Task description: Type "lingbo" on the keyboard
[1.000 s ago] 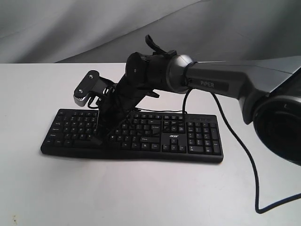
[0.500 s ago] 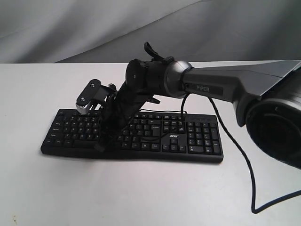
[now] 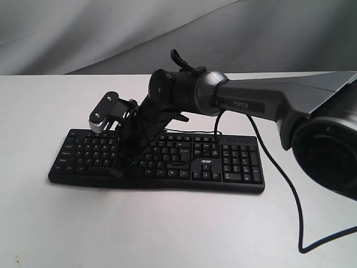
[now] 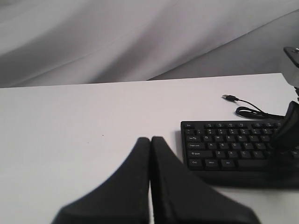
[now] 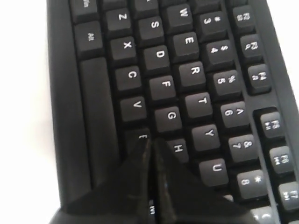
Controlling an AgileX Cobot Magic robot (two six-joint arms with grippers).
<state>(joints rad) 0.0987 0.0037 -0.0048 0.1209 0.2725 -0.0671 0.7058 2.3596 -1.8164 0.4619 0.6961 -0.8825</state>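
Observation:
The long black keyboard lies across the middle of the white table, acer logo toward its right. My right gripper reaches across to the keyboard's left half and points down at the keys. In the right wrist view this right gripper is shut, with nothing held. Its tips sit at the B key, beside H and below G. My left gripper is shut over bare table, apart from the keyboard; the exterior view does not show it.
The keyboard's thin USB cable coils behind it, its plug loose on the table. A black arm cable trails across the table at the right. A grey cloth backdrop hangs behind the table's far edge.
My right gripper has stayed over the same part of the keyboard's left half. Over the last half second it has hardly moved.

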